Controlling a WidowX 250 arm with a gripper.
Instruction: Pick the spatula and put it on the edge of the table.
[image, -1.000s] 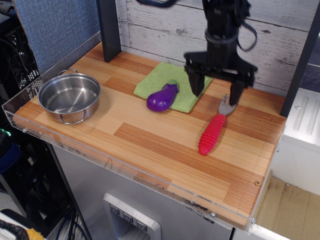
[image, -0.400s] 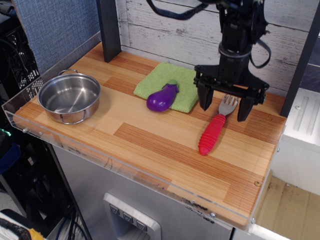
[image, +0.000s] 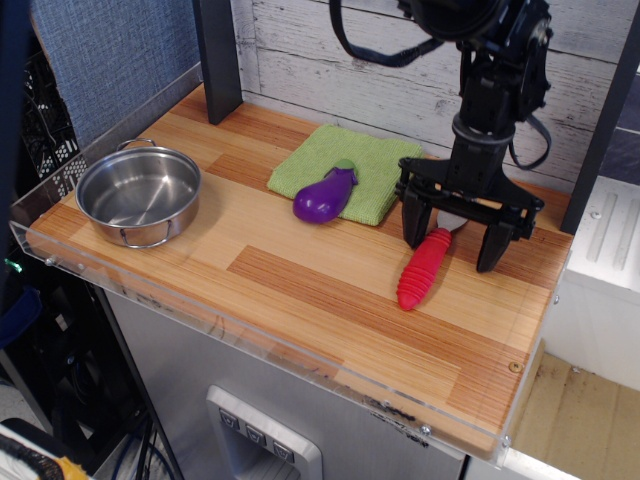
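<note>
The spatula (image: 423, 270) lies on the striped wooden table (image: 300, 290) at the right, its ribbed red handle pointing toward the front and its grey pronged head hidden behind the gripper. My black gripper (image: 452, 252) is open and low over the table, one finger on each side of the upper end of the handle. The fingers are apart from the handle; I cannot tell whether their tips touch the wood.
A purple toy eggplant (image: 325, 194) lies on the front edge of a green cloth (image: 345, 170) left of the gripper. A steel pot (image: 139, 194) stands at the left end. A clear acrylic rim (image: 230, 335) runs along the front edge. A dark post (image: 217, 60) stands at the back.
The gripper has moved right and toward the front and come down, from above the cloth's right edge to straddling the spatula's upper handle. The spatula has not moved.
</note>
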